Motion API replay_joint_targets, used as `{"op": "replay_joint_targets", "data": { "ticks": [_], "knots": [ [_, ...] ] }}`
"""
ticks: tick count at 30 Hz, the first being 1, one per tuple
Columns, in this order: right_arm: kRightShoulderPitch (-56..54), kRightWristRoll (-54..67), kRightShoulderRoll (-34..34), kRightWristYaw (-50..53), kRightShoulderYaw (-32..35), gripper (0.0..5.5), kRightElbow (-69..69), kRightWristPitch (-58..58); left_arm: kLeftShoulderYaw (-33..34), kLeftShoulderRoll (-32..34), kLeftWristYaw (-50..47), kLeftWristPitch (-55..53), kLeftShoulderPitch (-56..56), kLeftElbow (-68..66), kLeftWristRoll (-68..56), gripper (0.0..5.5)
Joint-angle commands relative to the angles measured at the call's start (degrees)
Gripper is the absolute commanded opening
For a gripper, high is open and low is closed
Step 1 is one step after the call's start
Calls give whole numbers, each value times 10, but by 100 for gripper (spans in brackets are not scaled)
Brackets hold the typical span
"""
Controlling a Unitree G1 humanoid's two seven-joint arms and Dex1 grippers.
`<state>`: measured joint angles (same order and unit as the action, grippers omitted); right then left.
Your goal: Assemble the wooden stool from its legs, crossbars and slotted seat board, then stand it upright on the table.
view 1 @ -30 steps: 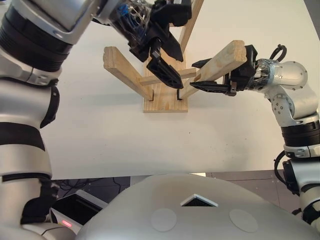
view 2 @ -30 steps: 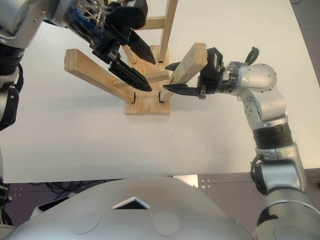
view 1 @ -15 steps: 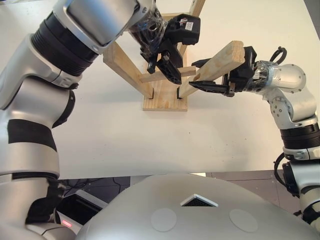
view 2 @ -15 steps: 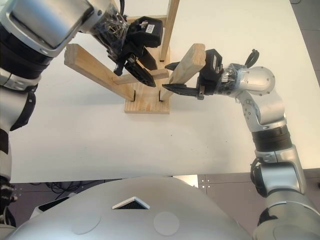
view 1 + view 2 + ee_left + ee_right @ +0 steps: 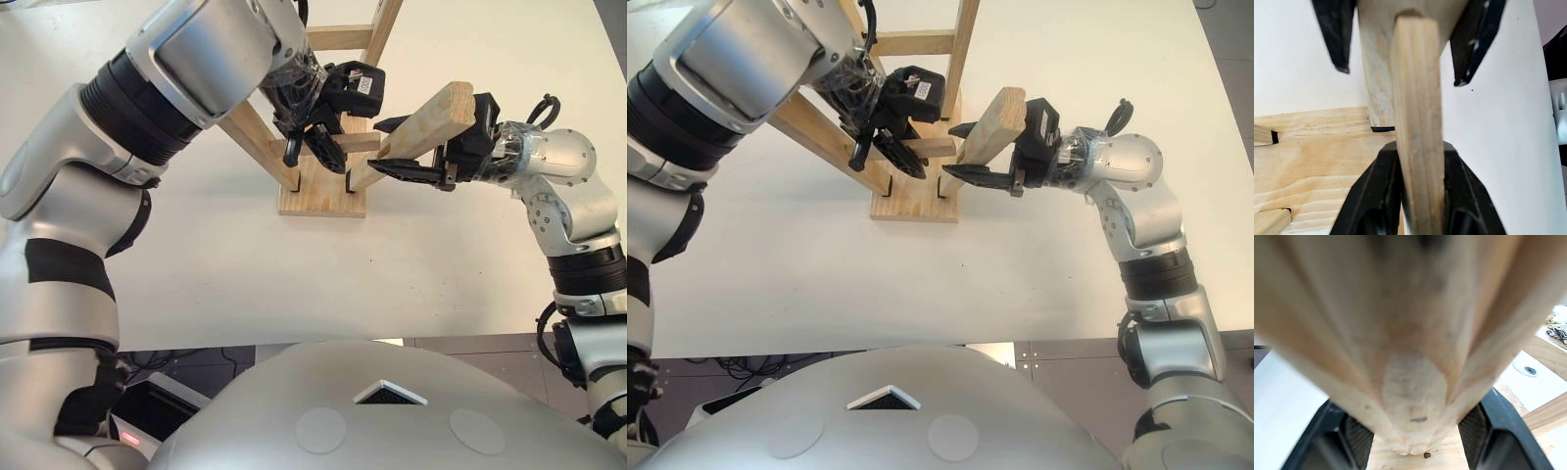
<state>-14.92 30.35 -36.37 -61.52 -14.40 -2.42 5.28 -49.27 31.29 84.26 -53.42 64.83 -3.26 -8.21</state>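
While the board (image 5: 323,204) lies flat on the table (image 5: 216,264), we see four legs rising out of its slots, all leaning. Our right claw (image 5: 384,147) is clamped on the near right leg (image 5: 436,110), partway up and well above the board, with one finger on each side. In the right wrist view the pads (image 5: 1476,431) press against the wood. Our left claw (image 5: 315,157) sits between the two near legs, closed around the crossbar (image 5: 364,143). In the left wrist view its fingers (image 5: 1376,196) hug both faces of the bar. From there the crossbar runs across to the right leg and meets it, though we cannot tell whether it is seated in a hole. The near left leg (image 5: 813,125) slants out to the left, partly behind our left arm. At the far end of the board, a far leg (image 5: 384,24) carries a second crossbar (image 5: 338,37).
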Motion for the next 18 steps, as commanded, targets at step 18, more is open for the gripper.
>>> {"op": "replay_joint_targets", "data": {
  "ticks": [18],
  "knots": [
    [9,-90,34,72,-71,204,-33,96,-66,-31,-24,11,-73,-26,63,73]
  ]
}}
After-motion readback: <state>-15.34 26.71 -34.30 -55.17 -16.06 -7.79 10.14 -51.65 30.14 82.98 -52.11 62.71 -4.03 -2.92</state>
